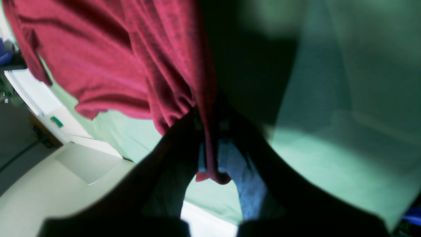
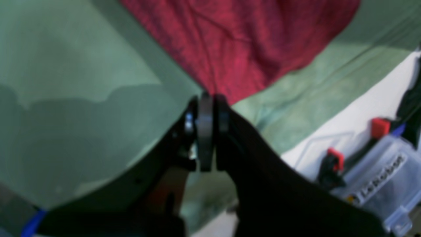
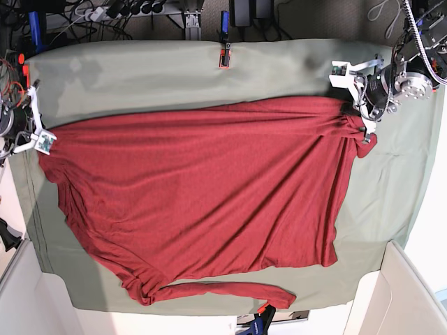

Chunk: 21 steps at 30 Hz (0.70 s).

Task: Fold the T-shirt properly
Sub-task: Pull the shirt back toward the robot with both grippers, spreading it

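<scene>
Spreading step: left hand [image 1: 210, 154] and right hand [image 2: 205, 131] each pinch the T-shirt [image 3: 202, 195], stretched over the worktop [image 3: 174, 70]. Next, probably: lay it flat before folding.

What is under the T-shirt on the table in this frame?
The T-shirt lies spread on the sage-green table cloth, which shows around all its edges. Whatever sits beneath the shirt's middle is covered. Both grippers, left and right, pinch its edge.
</scene>
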{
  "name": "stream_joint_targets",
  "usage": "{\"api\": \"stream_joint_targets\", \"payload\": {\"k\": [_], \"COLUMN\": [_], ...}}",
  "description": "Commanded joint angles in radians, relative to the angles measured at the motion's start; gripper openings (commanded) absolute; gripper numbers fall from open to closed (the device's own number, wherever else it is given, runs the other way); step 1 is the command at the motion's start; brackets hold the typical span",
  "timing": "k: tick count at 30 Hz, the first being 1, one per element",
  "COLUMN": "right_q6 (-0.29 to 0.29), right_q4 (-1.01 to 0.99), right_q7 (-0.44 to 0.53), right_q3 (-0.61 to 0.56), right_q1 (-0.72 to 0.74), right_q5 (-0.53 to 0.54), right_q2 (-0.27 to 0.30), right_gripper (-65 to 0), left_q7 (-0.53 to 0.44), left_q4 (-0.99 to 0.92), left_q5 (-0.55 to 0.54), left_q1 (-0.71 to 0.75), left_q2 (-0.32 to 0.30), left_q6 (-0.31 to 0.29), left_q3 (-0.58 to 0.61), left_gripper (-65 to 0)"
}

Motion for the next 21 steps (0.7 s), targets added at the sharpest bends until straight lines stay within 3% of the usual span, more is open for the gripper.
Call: {"api": "stream_joint_targets", "payload": {"k": [1, 11, 16, 21], "right_q6": [-0.008, -0.003, 0.020, 0.047], "right_q4": [0.020, 0.103, 0.103, 0.103], "right_q7": [-0.005, -0.026, -0.026, -0.029], "right_q3": [0.018, 0.024, 0.026, 0.026], "right_q1": [0.000, -0.063, -0.063, -0.071], "right_q5": [-0.009, -0.001, 0.004, 0.045], "right_q2": [0.040, 0.130, 0.125, 0.126], "right_gripper": [-65.0, -65.0, -65.0, -65.0], "left_q7": [0.026, 0.111, 0.127, 0.114], "left_q4": [0.018, 0.056, 0.056, 0.057], "left_q5": [0.013, 0.146, 0.170, 0.169], "left_q1": [0.006, 0.140, 0.138, 0.148], "left_q2": [-0.036, -0.072, -0.072, -0.072], "left_q6": [0.019, 0.037, 0.116, 0.067], "left_q3": [-0.012, -0.012, -0.013, -0.012], "left_gripper": [-65.0, -65.0, -65.0, -65.0]}}
